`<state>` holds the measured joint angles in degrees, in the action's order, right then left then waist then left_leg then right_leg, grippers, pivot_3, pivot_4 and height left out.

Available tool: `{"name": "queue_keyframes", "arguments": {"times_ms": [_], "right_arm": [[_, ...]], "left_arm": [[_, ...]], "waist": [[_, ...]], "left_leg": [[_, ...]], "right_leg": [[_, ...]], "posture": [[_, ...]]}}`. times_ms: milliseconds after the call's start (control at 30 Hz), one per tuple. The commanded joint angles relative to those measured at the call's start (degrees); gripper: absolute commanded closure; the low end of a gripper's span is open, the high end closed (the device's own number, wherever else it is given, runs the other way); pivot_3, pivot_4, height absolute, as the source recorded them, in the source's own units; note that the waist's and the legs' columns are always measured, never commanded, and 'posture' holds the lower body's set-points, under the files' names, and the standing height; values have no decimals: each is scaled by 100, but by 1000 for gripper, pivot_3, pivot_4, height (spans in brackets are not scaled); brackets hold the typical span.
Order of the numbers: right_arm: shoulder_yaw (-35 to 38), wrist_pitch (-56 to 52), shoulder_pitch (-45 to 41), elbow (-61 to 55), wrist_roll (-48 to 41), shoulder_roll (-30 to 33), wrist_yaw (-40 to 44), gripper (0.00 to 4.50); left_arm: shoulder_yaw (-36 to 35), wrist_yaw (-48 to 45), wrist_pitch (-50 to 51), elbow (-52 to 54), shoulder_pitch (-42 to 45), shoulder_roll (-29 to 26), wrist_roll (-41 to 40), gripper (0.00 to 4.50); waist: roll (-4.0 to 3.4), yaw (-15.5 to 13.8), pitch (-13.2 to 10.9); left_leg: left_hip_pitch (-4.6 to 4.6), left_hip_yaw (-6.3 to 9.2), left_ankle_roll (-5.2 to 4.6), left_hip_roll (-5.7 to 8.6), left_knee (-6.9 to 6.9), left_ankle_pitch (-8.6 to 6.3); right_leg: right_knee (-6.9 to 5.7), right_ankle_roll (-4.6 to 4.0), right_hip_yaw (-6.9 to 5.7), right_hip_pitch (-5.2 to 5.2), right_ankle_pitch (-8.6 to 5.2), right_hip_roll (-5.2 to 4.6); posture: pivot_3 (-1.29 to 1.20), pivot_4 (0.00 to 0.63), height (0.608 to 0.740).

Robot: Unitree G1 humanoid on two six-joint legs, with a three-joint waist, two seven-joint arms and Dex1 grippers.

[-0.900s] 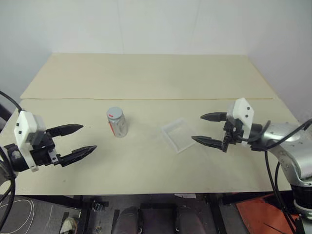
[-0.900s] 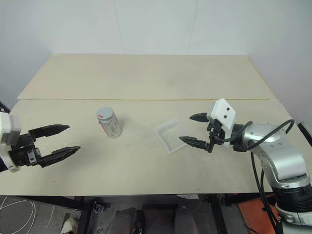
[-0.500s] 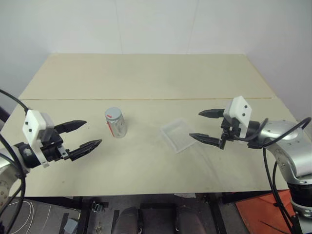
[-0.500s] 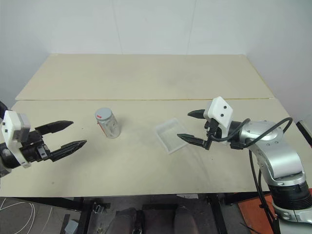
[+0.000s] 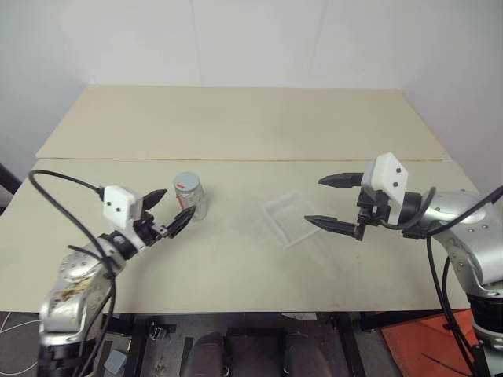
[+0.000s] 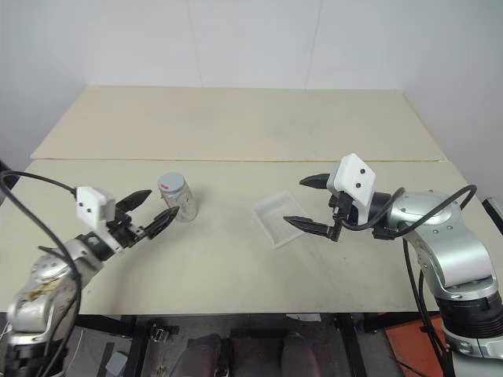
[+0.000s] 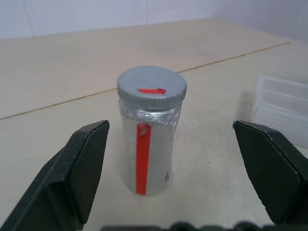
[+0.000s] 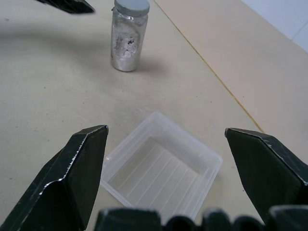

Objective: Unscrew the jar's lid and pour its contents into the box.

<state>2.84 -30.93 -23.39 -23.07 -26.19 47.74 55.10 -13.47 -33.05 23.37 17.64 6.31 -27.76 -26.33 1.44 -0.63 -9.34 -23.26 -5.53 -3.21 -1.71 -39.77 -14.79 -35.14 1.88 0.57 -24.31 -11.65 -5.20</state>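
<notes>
A: From the head camera, how far along is this?

B: Barely begun, I'd say. The jar point(image 5: 189, 195) stands upright on the table point(image 5: 236, 126) with the lid point(image 5: 185, 181) on. The left gripper point(image 5: 167, 214) sits just beside it, spread wide and empty, touching nothing. The box point(image 5: 291, 217) lies well apart to the right, and the right gripper point(image 5: 335, 201) hovers by it, likewise wide apart and empty.

A: And the left wrist camera?

B: The jar stands between the two black fingers point(image 7: 72, 178) with clear gaps either side. Lid screwed down, red mark on top. I cannot make out the contents behind the label.

A: Right wrist?

B: The box looks empty, only its ribbed floor. Grasping, unscrewing and pouring all remain.
</notes>
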Motion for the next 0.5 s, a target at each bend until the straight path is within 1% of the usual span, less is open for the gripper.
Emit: {"name": "queue_keyframes", "arguments": {"times_ms": [33, 233, 500], "right_arm": [[195, -7, -108, -211, -71, 53, -102, 0], [224, -71, -67, -401, -110, 25, -264, 0], [293, -161, -58, -557, -169, 13, -417, 0]], "left_arm": [[185, 249, -538, -249, 241, 175, 417, 26], [329, 597, -977, -873, 619, 521, 802, 26], [514, 535, -1323, -1483, 862, 721, 964, 26]], "waist": [[0, 8, 0], [0, 2, 0], [1, 2, 0]], "left_leg": [[1, 0, 0, 0, 1, 0], [0, 2, -1, 0, 0, 0], [-2, 5, -1, 0, -1, 0]], "right_leg": [[0, 0, 1, 0, 0, -1], [-2, 1, 0, 0, 1, -1], [-1, 4, -2, 1, 2, -2]], "posture": [[0, 150, 740], [0, 150, 740], [0, 150, 740]]}}
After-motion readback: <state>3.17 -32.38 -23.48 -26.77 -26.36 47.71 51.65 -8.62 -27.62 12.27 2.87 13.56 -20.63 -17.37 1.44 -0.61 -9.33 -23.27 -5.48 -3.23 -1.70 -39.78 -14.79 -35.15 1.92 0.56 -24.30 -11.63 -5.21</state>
